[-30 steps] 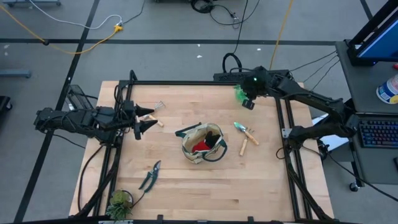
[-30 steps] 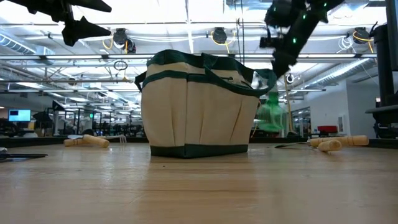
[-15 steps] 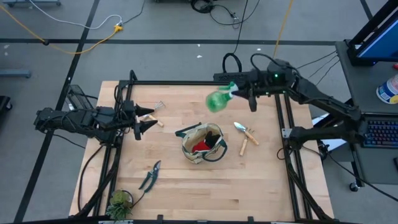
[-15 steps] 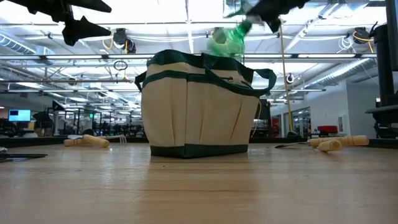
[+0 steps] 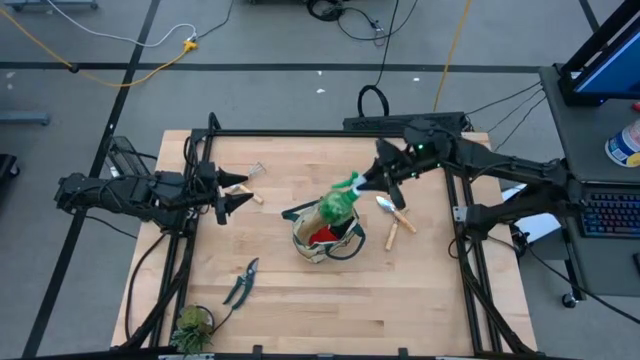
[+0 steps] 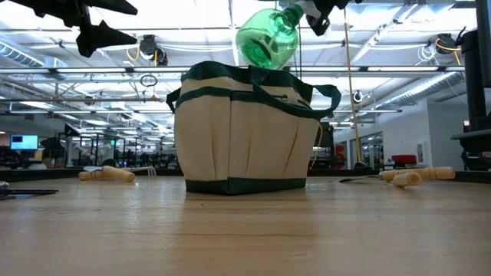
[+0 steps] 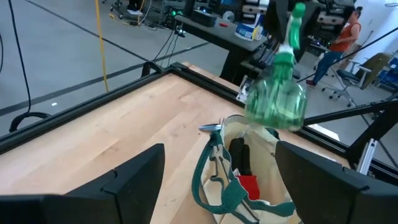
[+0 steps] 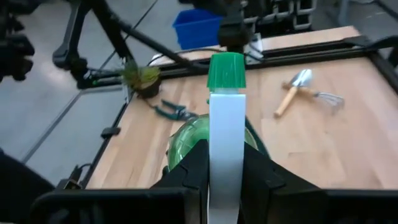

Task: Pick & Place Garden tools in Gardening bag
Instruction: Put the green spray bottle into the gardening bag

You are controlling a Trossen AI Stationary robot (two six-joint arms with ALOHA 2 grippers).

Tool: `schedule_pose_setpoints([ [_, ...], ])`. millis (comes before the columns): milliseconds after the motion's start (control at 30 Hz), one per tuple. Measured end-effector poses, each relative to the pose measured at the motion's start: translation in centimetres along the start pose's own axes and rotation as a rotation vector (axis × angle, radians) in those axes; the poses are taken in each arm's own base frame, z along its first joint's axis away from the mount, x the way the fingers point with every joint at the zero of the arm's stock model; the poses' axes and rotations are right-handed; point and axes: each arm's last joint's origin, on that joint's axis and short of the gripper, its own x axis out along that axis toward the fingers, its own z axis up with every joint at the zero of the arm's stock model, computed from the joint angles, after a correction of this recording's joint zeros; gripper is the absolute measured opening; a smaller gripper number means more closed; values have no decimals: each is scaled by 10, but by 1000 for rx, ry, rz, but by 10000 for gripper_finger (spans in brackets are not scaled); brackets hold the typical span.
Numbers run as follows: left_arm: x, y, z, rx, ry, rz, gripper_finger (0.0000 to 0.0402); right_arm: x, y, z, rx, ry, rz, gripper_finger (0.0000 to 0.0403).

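My right gripper [image 5: 372,180] is shut on a green spray bottle [image 5: 336,203], which hangs in the air just above the open top of the beige gardening bag with green trim [image 5: 322,245]. In the low view the bottle [image 6: 265,42] is above the bag's rim [image 6: 245,77]. A red-and-black glove [image 5: 322,234] lies inside the bag. My left gripper [image 5: 238,192] is open and empty above the table's left side, beside a wooden-handled fork [image 5: 247,176]. My right gripper pinches the bottle's white spray head [image 8: 225,140] between its two fingers [image 8: 194,167], just below the green nozzle [image 8: 226,70]. The fingers come slanting from the table's far right. The bottle is tilted, its round body [image 8: 185,142] beyond the fingertips, lifted clear of the bag.
Two wooden-handled tools [image 5: 396,218] lie right of the bag. Pruning shears [image 5: 240,283] lie near the front left, with a small leafy plant [image 5: 190,325] at the front left corner. A black frame [image 5: 330,133] borders the table.
My right gripper has carried the spray bottle from near the table's far edge toward the bag, going left and toward the near edge. The bottle has swung from hanging near the far edge to tilted above the bag's opening. My left gripper has kept still.
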Motion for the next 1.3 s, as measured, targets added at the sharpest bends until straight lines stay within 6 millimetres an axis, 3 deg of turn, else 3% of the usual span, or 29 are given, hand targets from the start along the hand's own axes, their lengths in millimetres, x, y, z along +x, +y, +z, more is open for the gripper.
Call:
schedule_pose_setpoints([
  [400,0,0,0,4,3,1,310,44,-7,-17,-61,121,41,45],
  [900,0,1,-3,12,27,12,310,48,6,-18,-184,222,0,45],
  [1300,0,1,-3,-13,36,6,310,86,-11,-42,-250,366,-18,45],
])
